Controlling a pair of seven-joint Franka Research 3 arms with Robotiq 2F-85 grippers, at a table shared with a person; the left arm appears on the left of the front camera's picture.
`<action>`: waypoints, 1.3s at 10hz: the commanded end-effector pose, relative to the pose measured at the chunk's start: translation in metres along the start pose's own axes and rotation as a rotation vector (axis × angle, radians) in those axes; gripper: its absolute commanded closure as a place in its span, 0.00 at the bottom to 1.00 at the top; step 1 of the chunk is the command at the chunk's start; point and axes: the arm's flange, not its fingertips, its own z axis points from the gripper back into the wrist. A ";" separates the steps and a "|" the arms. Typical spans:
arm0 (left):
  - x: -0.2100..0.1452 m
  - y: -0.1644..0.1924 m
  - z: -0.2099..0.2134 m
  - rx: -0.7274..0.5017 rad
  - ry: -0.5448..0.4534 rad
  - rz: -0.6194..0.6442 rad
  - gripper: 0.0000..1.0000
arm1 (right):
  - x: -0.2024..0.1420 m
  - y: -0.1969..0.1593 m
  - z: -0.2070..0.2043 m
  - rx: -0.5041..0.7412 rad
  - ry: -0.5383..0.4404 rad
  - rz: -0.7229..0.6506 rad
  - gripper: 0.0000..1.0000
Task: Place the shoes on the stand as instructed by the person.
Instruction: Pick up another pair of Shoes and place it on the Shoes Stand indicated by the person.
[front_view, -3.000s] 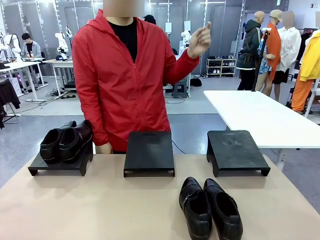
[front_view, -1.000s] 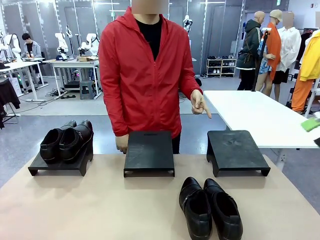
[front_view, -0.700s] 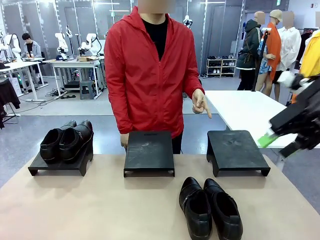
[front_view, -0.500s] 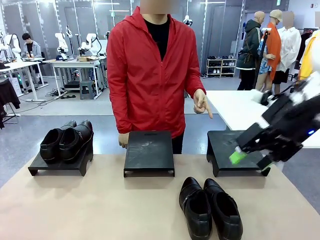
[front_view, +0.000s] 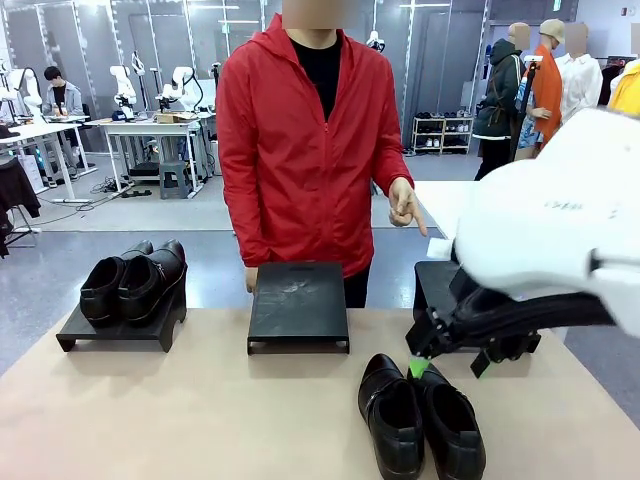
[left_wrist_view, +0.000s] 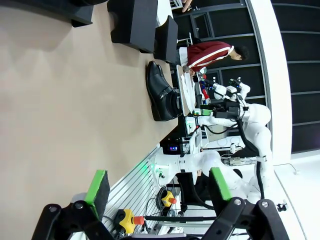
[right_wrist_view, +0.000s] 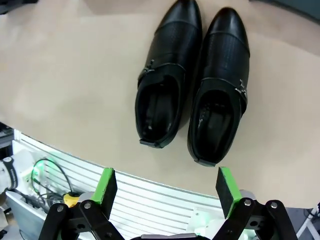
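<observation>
Nearest on the bench (front_view: 180, 420), one pair of shoes (front_view: 420, 418) lies side by side with toes away from the robot. The right end effector (front_view: 447, 363) hangs just above it, green-padded fingers spread wide and empty, and the left end effector (left_wrist_view: 159, 186) is likewise wide open and empty. Beyond stand the left stand (front_view: 120, 328) carrying the second pair (front_view: 133, 280), the bare middle stand (front_view: 298, 305) and the right stand (front_view: 432, 285), and behind them the person (front_view: 305, 140) points a hand (front_view: 405, 205) downward on the right stand's side.

No legible text, label, brand or number on the stands
</observation>
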 end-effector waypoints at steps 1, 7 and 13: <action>-0.003 -0.001 0.001 -0.007 0.008 -0.009 0.00 | 0.002 -0.003 -0.026 -0.033 0.033 -0.050 0.00; -0.003 -0.001 0.001 -0.007 0.008 -0.009 0.00 | 0.021 -0.006 -0.084 -0.072 0.070 -0.071 0.00; -0.003 -0.001 0.001 -0.007 0.008 -0.009 0.00 | 0.037 0.004 -0.121 -0.123 0.062 -0.097 0.00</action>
